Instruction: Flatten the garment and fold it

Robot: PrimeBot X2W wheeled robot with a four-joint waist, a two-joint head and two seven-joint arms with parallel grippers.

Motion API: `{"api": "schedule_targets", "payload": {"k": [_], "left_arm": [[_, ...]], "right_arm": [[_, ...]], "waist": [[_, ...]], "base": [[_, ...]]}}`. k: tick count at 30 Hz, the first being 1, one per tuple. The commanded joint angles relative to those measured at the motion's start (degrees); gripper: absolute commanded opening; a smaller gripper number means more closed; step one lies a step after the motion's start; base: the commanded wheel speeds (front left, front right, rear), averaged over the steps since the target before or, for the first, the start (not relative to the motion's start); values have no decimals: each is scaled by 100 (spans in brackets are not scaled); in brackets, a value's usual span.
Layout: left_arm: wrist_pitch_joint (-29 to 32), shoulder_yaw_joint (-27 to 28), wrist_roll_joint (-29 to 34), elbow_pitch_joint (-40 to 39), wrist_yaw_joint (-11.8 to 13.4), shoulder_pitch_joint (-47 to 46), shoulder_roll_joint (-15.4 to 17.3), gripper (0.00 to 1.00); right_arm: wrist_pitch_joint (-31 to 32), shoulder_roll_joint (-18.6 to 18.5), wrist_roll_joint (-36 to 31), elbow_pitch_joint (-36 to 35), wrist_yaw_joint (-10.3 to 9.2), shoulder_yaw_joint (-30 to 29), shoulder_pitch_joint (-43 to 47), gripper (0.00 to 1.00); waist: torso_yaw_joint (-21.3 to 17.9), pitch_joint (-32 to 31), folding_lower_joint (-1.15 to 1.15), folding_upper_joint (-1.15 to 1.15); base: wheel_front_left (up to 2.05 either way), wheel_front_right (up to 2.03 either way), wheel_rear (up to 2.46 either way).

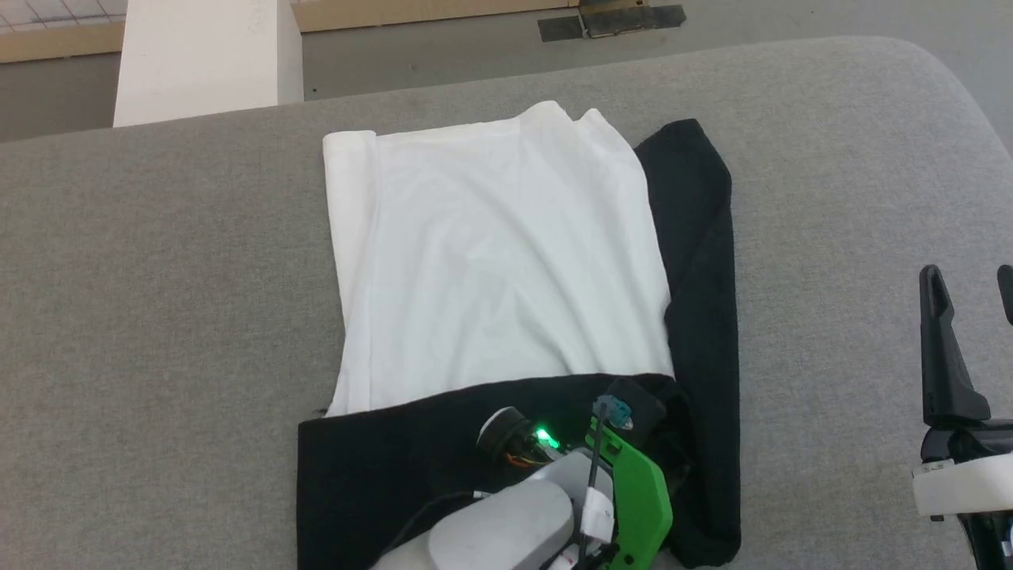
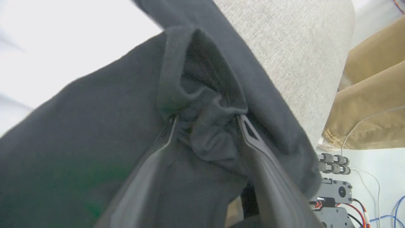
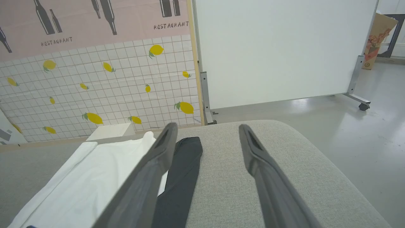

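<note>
The garment lies spread on the grey padded surface (image 1: 119, 317). Its white body panel (image 1: 498, 253) is mostly flat, with a black section (image 1: 700, 261) running down the right side and across the near edge. My left gripper (image 1: 637, 416) points down into the near right corner of the black part. In the left wrist view its fingers (image 2: 253, 139) stand apart, open, with a bunched fold of black cloth (image 2: 208, 139) between them. My right gripper (image 1: 972, 305) hovers open off to the garment's right, holding nothing, and its fingers (image 3: 262, 158) frame bare cushion.
A rigid white box (image 1: 202, 59) stands beyond the far left edge of the surface. The cushion rounds off at the far right corner (image 3: 284, 126), with floor beyond. A white panel on castors (image 3: 284, 47) and a lemon-patterned wall (image 3: 95, 88) stand behind.
</note>
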Motion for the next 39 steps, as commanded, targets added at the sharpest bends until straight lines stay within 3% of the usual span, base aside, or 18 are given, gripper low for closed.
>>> {"api": "schedule_targets", "payload": {"k": [1,8,12,18,24,30,33,39], "left_arm": [[-93,-9,-124,-35,55,-139,21,100],[-826,350,-749,-803,120,-486,21,100],[-1481,980,-871,-1111,402,-536,137,100],[-2242,1754,-681,-2015,919,-242,1207,100],[-2497,2540,-342,-2995,1528,640,2293,100],[-2523,3240,437,-4233,2058,1946,2894,100],[-2524,3685,724,-4731,2112,2587,2881,100],[-2524,4525,1361,-4971,1848,3602,2729,100]], "right_arm": [[29,10,-26,16,-8,-10,-66,100],[87,10,-6,-9,-8,-34,57,100],[104,10,14,-44,-8,-64,139,100],[102,10,81,-42,-8,-63,275,100],[41,10,186,46,-8,35,356,100],[-57,10,318,206,-8,137,487,100],[-124,10,407,295,-8,135,574,100],[-234,10,509,458,-8,100,683,100]], "waist": [[49,-36,0,0],[259,-228,0,0],[365,-300,0,0],[487,-350,0,0],[539,-387,0,0],[576,-459,0,0],[631,-501,0,0],[750,-547,0,0]], "base": [[0,0,0],[0,0,0],[0,0,0],[0,0,0],[0,0,0],[0,0,0],[0,0,0],[0,0,0]]}}
